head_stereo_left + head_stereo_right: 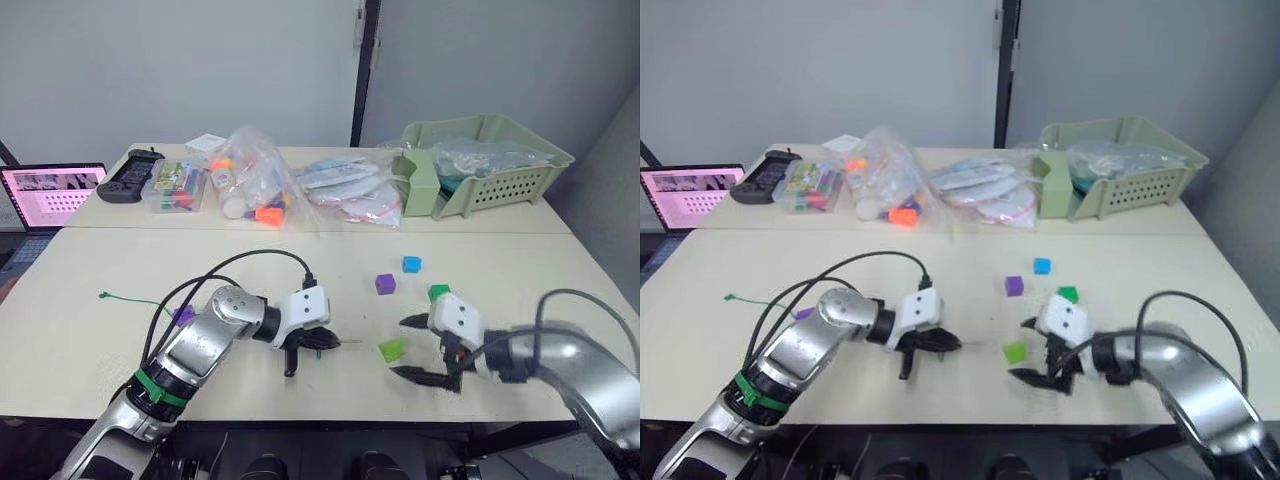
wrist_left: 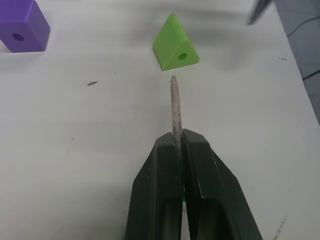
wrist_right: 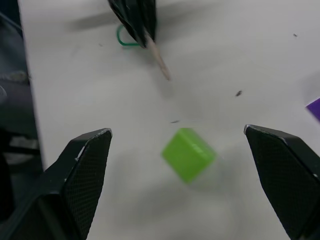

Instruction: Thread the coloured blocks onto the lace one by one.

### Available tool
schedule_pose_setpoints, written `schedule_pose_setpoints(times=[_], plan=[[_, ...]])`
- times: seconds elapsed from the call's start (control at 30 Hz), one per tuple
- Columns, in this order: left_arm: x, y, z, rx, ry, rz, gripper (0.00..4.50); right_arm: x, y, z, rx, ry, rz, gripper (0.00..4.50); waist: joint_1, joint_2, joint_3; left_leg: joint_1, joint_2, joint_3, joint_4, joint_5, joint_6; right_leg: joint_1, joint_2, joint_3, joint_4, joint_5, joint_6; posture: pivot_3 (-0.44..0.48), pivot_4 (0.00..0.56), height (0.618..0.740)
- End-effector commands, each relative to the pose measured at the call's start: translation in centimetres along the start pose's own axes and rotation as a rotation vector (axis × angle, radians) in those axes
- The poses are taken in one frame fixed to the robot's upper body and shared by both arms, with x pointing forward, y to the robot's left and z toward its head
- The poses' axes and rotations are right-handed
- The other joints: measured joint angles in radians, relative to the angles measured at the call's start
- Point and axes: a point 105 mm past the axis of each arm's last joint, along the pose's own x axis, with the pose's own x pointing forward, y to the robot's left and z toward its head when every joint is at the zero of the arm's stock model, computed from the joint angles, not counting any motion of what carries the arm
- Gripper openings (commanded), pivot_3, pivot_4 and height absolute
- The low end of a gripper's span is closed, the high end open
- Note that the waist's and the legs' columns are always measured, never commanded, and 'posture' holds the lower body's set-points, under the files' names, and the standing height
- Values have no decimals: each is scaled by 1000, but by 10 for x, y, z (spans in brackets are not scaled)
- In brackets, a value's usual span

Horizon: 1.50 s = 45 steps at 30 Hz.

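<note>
Carefully now: left gripper (image 2: 176, 150) clenched on lace (image 2: 174, 107) tip, right gripper (image 3: 185, 150) spread wide around lime block (image 3: 188, 154); may knock block aside, spoiling hole alignment.

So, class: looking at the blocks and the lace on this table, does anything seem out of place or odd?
One purple plastic cube lies apart from the other blocks, behind the left arm beside the thin dark green lace, away from both end effectors. The lime green plastic block sits skewed, its hole not lined up with the lace's stiff pale tip.
</note>
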Motion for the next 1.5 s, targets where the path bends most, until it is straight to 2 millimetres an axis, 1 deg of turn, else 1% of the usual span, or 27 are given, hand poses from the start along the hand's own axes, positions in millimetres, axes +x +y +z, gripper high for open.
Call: schedule_pose_setpoints(times=[0.03,0.07,0.17,0.23,0.27,0.33,0.43,0.47,0.53,0.73,0.87,0.97,1.03,1.13,1.2,1.23,1.33,1.4,1.5], plan=[[-4,-4,15,39,-13,-14,0,6,-5,-10,-93,23,87,4475,5,0,0,-1,0,0,0,0,0,-1,0,0,0,2,-3,0,150,740],[-5,-4,15,38,-4,-8,0,9,-8,-9,-113,16,112,4475,7,0,0,-1,0,0,0,0,0,-1,0,0,0,3,-6,0,150,740],[-5,-5,15,34,11,-2,0,14,-15,-8,-159,11,165,4475,8,0,0,-3,-1,0,0,0,0,-2,-1,0,0,4,-6,0,150,740],[-5,-5,13,25,12,1,0,14,-14,-13,-175,28,208,4475,10,0,0,-2,-1,0,0,0,0,-1,-1,0,0,4,-6,0,150,740],[-6,-5,13,22,13,2,0,14,-13,-14,-179,32,221,3942,13,0,0,-2,-1,0,1,0,0,-1,-1,0,1,4,-6,0,150,740],[-6,-5,12,18,15,7,0,14,-15,-16,-185,31,225,3316,20,0,0,-2,-1,-1,1,0,0,-1,-1,0,1,4,-6,0,150,740],[-7,-6,11,14,18,10,0,16,-12,-19,-189,27,247,2269,22,0,0,-2,-1,-1,1,0,0,-1,-1,0,1,4,-6,0,150,740],[-7,-6,11,14,19,10,0,17,-11,-21,-190,29,253,1852,22,0,0,-1,-1,-1,1,0,0,-1,-1,0,1,4,-6,0,150,740],[-6,-6,11,15,20,10,0,18,-11,-22,-182,29,247,1308,22,0,0,-1,-1,-1,1,0,0,-1,-1,0,1,4,-6,0,150,740],[2,-5,13,31,52,4,0,25,-13,-20,-101,14,158,1301,22,0,0,1,0,-1,1,0,0,1,-1,0,2,4,-7,0,150,740],[7,-5,16,33,86,12,0,29,-6,-21,-48,40,117,1301,19,0,0,2,0,-1,1,0,0,1,0,1,3,4,-7,0,150,740],[7,-5,15,31,120,15,0,31,-1,-23,-4,78,88,1301,17,0,0,2,0,-1,1,0,0,1,1,1,3,4,-7,0,150,740],[6,-5,15,27,125,13,0,33,7,-14,25,49,92,1301,16,0,0,2,0,-1,1,0,0,1,1,1,3,4,-7,0,150,740],[5,-5,16,26,132,11,0,36,6,-8,33,44,54,1301,16,0,0,2,0,-1,1,0,0,1,1,1,3,4,-7,0,150,740],[5,-5,17,35,139,5,0,39,8,-6,37,48,40,2334,16,0,0,2,0,-1,1,0,0,1,1,1,3,4,-7,0,150,740],[5,-5,18,36,141,3,0,41,8,-6,46,52,30,2611,17,0,0,2,0,-1,1,0,0,1,1,1,3,4,-7,0,150,740],[7,-3,21,36,139,-3,0,42,10,-7,57,56,30,3649,19,0,0,2,0,-1,1,0,0,1,1,1,3,4,-7,0,150,740],[9,-3,22,39,140,-9,0,40,12,-9,53,59,44,3649,21,0,0,1,0,-1,1,0,0,1,0,0,2,4,-7,0,150,740],[13,-2,25,43,136,-17,0,35,10,-11,53,59,42,3649,22,0,0,1,0,-1,1,0,0,1,0,0,2,4,-7,0,150,740]])
